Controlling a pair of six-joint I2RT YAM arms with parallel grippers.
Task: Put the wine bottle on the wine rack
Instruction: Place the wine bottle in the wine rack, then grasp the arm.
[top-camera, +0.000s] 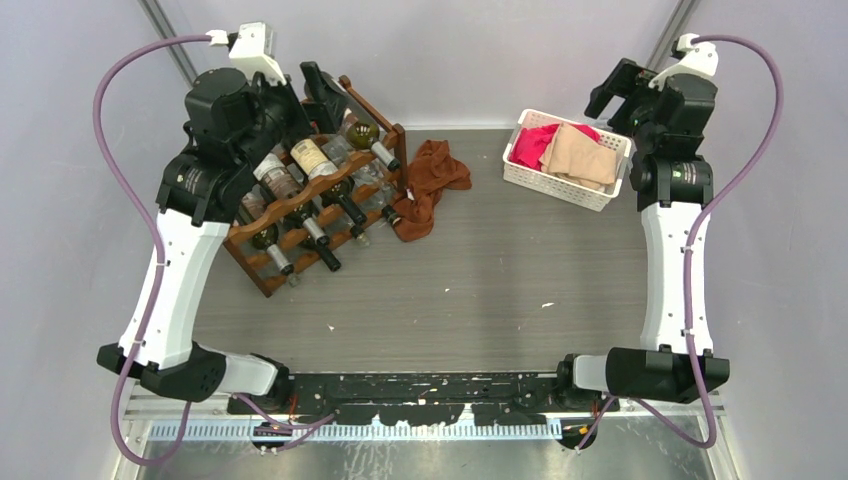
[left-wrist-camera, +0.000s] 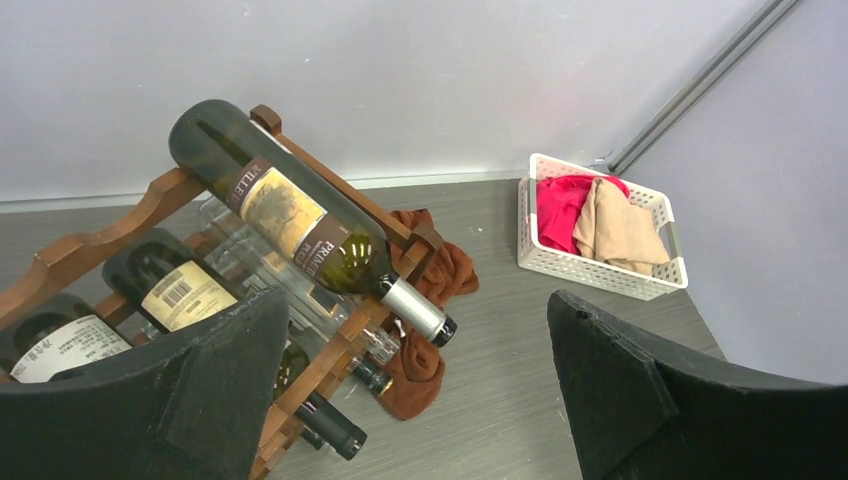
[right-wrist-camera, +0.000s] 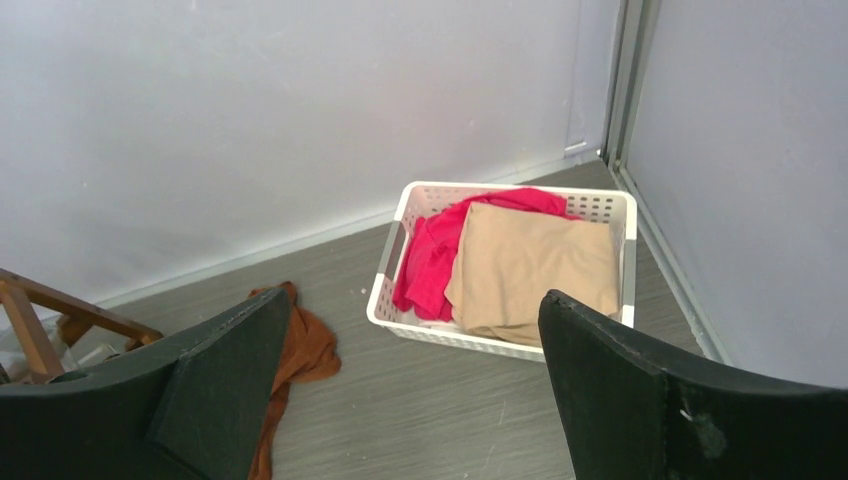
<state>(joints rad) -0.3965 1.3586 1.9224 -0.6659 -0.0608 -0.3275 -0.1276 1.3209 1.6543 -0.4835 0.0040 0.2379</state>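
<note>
The dark wooden wine rack (top-camera: 300, 240) stands at the back left of the table, and several bottles lie on its tiers. On the top rail rests a dark green wine bottle (left-wrist-camera: 290, 215) with a tan label and a silver-capped neck, which also shows from above as the wine bottle (top-camera: 368, 138). My left gripper (top-camera: 318, 95) hovers above the rack, open, with nothing between its fingers; its wrist camera looks down past the left gripper (left-wrist-camera: 417, 300) at the rack (left-wrist-camera: 100, 240). My right gripper (top-camera: 612, 92) is raised at the back right, open and empty. The right gripper (right-wrist-camera: 415, 295) faces the basket, and a corner of the rack (right-wrist-camera: 30, 320) shows at the left.
A brown cloth (top-camera: 430, 185) lies crumpled beside the rack's right end, partly under the bottle necks. A white plastic basket (top-camera: 560, 190) with red and beige cloths sits at the back right near the wall corner. Grey walls enclose the table on three sides.
</note>
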